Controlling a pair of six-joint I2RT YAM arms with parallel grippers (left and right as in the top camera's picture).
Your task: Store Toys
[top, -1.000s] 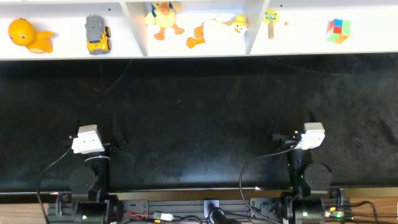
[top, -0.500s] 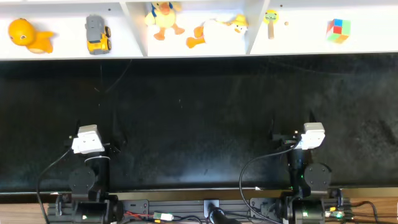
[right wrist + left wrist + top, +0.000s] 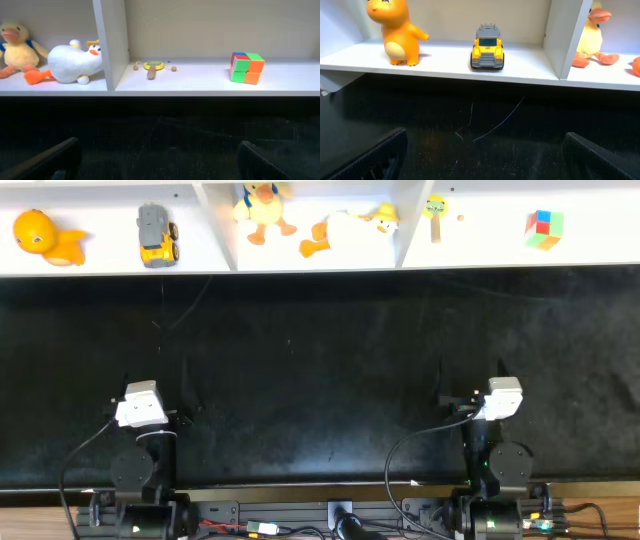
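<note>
All the toys stand on the white shelf point(image 3: 320, 262) at the far side. From left to right there are an orange figure point(image 3: 48, 237), a yellow truck point(image 3: 157, 235), a yellow duck plush point(image 3: 262, 210), a white goose plush point(image 3: 345, 230), a small rattle drum point(image 3: 435, 208) and a colour cube point(image 3: 545, 228). My left gripper point(image 3: 150, 395) rests near its base, open and holding nothing, facing the orange figure point(image 3: 397, 32) and the truck point(image 3: 487, 47). My right gripper point(image 3: 475, 392) is open too, facing the cube point(image 3: 246, 67) and the drum point(image 3: 152, 66).
A black mat point(image 3: 320, 370) covers the table between the arms and the shelf. White dividers point(image 3: 565, 37) split the shelf into three bays. Cables run along the near edge by both arm bases.
</note>
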